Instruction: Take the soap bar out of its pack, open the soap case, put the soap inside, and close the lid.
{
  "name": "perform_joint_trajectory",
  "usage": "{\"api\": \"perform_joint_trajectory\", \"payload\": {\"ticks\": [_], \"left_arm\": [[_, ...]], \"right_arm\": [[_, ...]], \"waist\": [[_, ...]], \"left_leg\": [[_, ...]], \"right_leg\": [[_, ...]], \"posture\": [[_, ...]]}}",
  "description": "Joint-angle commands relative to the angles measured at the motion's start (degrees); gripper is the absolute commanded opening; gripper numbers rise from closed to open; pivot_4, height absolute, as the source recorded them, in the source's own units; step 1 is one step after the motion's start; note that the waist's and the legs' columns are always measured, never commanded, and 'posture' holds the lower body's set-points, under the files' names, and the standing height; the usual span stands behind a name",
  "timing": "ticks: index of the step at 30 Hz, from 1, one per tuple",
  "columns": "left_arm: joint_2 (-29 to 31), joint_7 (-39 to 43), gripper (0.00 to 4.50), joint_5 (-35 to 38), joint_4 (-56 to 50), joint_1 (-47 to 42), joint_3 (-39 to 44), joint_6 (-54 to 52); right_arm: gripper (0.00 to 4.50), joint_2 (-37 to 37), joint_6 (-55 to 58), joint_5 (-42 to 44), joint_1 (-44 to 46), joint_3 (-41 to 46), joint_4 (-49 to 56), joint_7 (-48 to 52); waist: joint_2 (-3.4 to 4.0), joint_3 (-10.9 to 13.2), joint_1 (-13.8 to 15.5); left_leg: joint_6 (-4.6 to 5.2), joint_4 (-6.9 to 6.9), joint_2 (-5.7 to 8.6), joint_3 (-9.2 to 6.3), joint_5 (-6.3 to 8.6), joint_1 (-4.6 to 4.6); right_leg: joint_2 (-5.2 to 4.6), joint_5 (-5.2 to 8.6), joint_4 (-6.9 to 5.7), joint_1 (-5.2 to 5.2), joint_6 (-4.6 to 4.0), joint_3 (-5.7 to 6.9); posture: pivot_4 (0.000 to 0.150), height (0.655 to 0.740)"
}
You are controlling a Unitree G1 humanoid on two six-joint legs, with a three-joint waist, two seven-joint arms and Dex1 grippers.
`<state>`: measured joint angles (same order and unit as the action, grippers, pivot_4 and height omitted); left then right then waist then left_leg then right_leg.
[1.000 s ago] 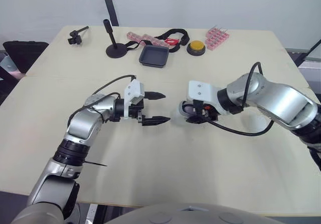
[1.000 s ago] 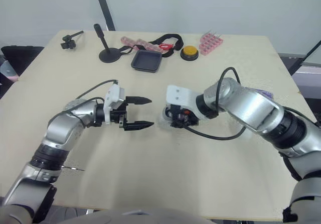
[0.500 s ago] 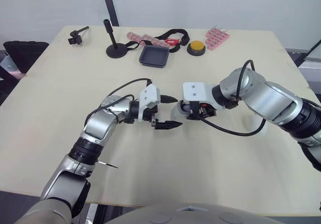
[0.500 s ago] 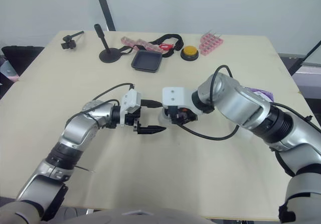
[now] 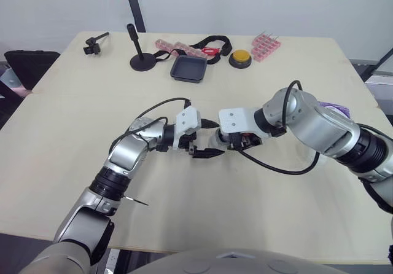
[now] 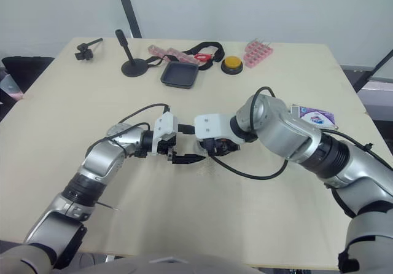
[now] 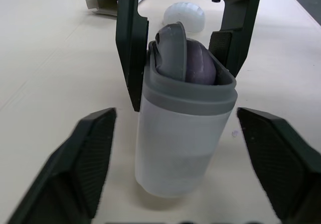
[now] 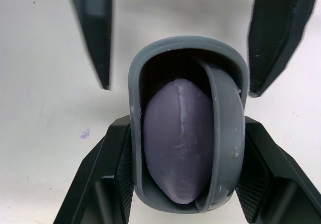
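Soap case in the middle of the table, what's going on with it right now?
The robot's right hand grips the translucent soap case with the grey rim, tilted just above the beige table. The purple soap bar already sits inside, and the top is not yet closed. The left hand is open, its fingers on either side of the case without touching it.

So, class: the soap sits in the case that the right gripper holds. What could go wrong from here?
1. The soap and a tilted grey insert stand above the rim of the soap case, so the lid, lying apart on the table, may not seat.
2. The open left gripper straddles the case beside the fingers of the right gripper; closing could strike them or tip the case.
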<state>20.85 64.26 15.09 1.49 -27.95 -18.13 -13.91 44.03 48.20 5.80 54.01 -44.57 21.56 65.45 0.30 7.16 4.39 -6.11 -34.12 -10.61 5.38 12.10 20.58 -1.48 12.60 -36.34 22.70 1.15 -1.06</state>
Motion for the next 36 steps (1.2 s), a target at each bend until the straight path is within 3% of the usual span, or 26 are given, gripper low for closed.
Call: {"api": "perform_joint_trajectory", "payload": {"ticks": [1, 28, 32, 36], "left_arm": [[-0.4, 0.1, 3.04, 0.2, -0.8, -1.1, 0.4, 1.0], [-1.4, -0.9, 3.04, -3.8, 2.1, -2.0, -1.0, 4.2], [-1.8, -1.1, 2.0, -3.8, 2.1, -1.8, -1.0, 4.3], [-2.1, -1.3, 1.87, -4.0, 2.1, -1.6, -1.1, 4.5]], "right_arm": [[2.19, -0.8, 0.0, -1.1, 0.7, 1.8, 0.7, 0.7], [2.19, -4.0, 5.8, -1.8, 3.0, 1.7, 0.2, 3.5], [2.19, -4.1, 5.8, -1.9, 3.0, 1.7, 0.2, 3.6], [2.19, -4.2, 5.7, -2.1, 2.9, 1.7, 0.2, 3.6]], "waist": [[0.0, 0.0, 0.0], [0.0, 0.0, 0.1], [0.0, 0.0, 0.1], [0.0, 0.0, 0.1]], "left_leg": [[0.0, 0.0, 0.0, 0.0, 0.0, 0.0], [0.02, -0.09, 0.0, 0.0, -0.01, 0.01], [0.03, -0.11, 0.0, 0.0, -0.01, 0.02], [0.03, -0.11, -0.01, 0.0, -0.01, 0.02]], "right_leg": [[0.0, 0.0, 0.0, 0.0, 0.0, 0.0], [-0.01, 0.0, -0.11, 0.0, 0.0, -0.01], [-0.01, 0.0, -0.12, 0.0, 0.0, -0.01], [-0.01, 0.0, -0.11, 0.0, 0.0, -0.01]], "posture": [[0.15, 0.74], [0.15, 0.74], [0.15, 0.74], [0.15, 0.74]]}}
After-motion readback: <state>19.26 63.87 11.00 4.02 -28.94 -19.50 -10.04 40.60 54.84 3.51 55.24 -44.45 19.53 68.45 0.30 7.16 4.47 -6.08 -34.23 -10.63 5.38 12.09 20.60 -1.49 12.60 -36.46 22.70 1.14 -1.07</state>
